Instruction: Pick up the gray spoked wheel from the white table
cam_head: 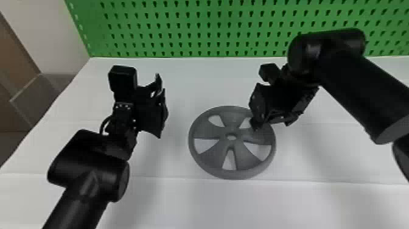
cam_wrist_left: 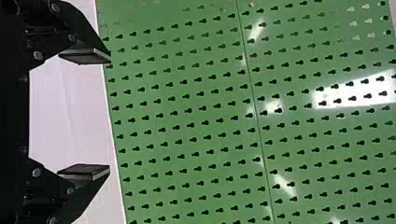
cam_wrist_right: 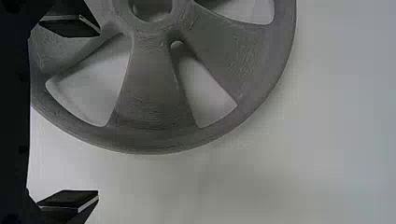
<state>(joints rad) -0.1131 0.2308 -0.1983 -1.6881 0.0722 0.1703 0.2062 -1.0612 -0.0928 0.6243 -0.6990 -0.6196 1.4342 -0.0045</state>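
The gray spoked wheel (cam_head: 208,131) lies flat on the white table (cam_head: 170,204). The right gripper (cam_head: 272,123), fingers set wide, is at its right side, one finger above the wheel; the left gripper (cam_head: 161,106), also spread wide, is apart from it

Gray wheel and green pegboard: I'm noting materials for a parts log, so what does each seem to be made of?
The gray wheel looks like matte plastic, possibly 3D-printed: fine, contour-like lines run over its spokes, with no sharp highlights. The green pegboard looks like glossy painted metal, given its bright reflections and regular keyhole slots, though smooth plastic is possible.
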